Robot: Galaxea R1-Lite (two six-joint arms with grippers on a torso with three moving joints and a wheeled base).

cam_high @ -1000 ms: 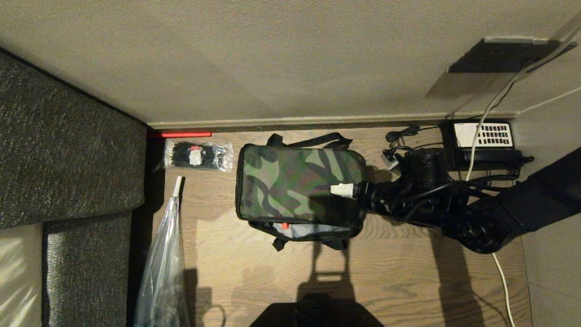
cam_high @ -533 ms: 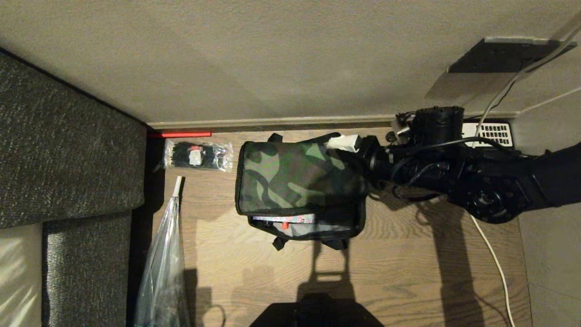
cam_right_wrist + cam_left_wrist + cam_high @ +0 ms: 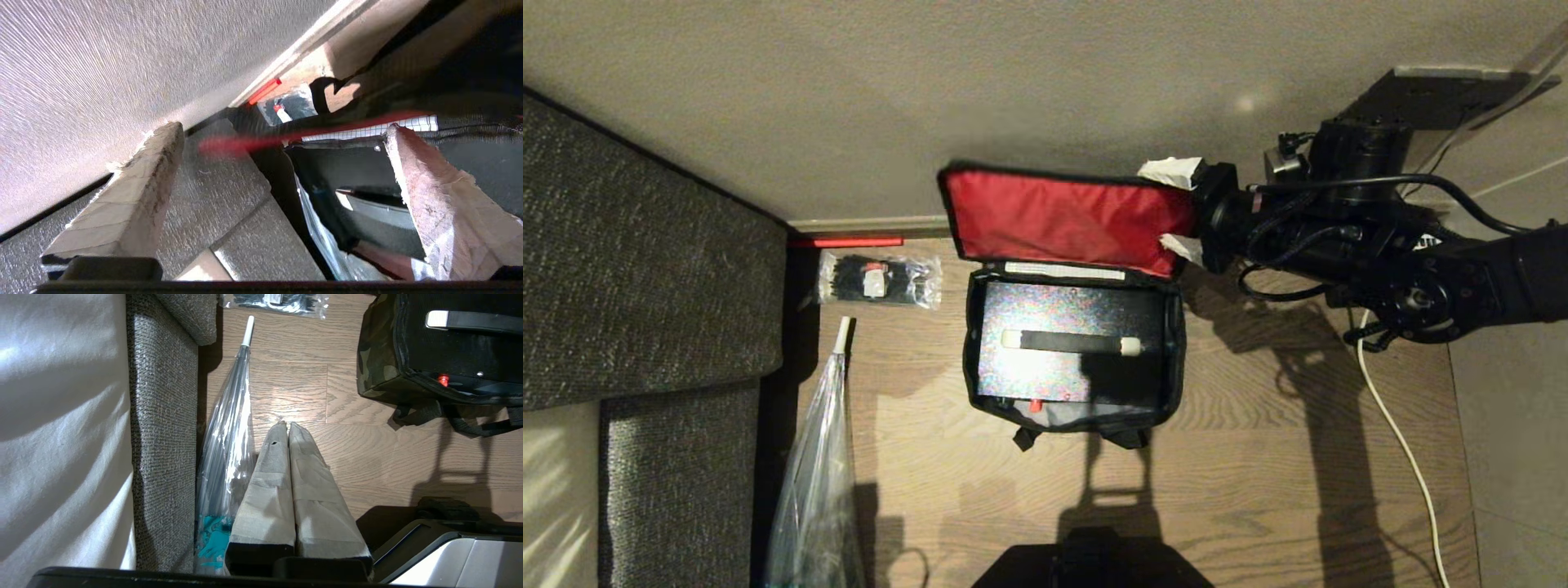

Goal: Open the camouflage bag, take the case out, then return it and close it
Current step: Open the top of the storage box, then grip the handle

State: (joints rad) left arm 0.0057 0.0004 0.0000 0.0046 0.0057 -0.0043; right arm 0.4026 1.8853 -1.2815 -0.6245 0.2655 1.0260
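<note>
Lid up on the camouflage bag, case not yet lifted out.

Opened, on the wooden floor against the wall: red-lined lid standing nearly upright, right gripper at its right edge, fingers spread wide to either side of that edge, gripping nothing. Inside, lying flat and filling the bag, the speckled black case with its handle uppermost. To come, by this showing: taking the case out, putting it back, shutting the lid. Left gripper parked low near a folded clear umbrella, fingers pressed together, empty.
</note>
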